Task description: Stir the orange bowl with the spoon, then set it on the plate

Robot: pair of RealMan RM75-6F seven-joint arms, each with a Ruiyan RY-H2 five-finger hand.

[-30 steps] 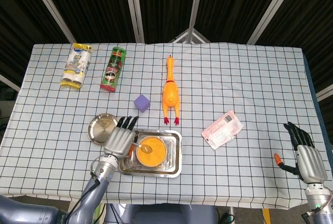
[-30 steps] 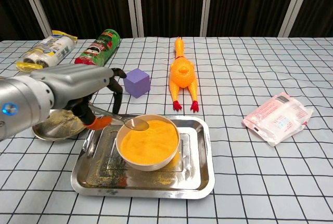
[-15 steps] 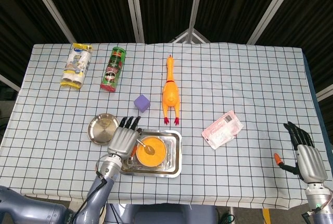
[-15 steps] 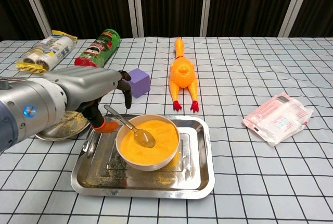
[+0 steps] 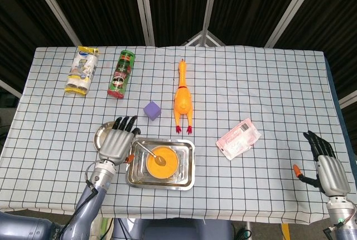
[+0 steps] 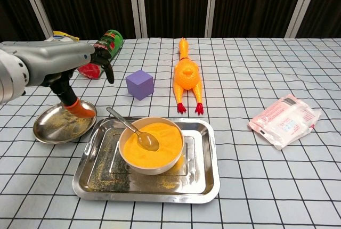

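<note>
The orange bowl (image 6: 160,145) of orange powder stands in a steel tray (image 6: 205,182) near the table's front. A metal spoon (image 6: 129,127) lies free, its scoop in the powder and its handle leaning on the bowl's left rim. My left hand (image 6: 56,65) hovers with fingers spread and nothing in them, above the small round steel plate (image 6: 53,129) left of the tray. From the head view, that left hand (image 5: 115,144) covers part of the plate (image 5: 102,132), with the bowl (image 5: 163,163) to its right. My right hand (image 5: 324,165) stays empty at the front right edge.
Behind the tray lie a purple cube (image 6: 140,84) and a yellow rubber chicken (image 6: 187,74). A green crisp can (image 5: 122,73) and a snack bag (image 5: 82,70) sit at the back left. A pink packet (image 6: 284,119) rests to the right.
My left hand has let go of the spoon and drawn back to the left over the plate. The spoon now lies alone in the bowl. The right hand has not moved.
</note>
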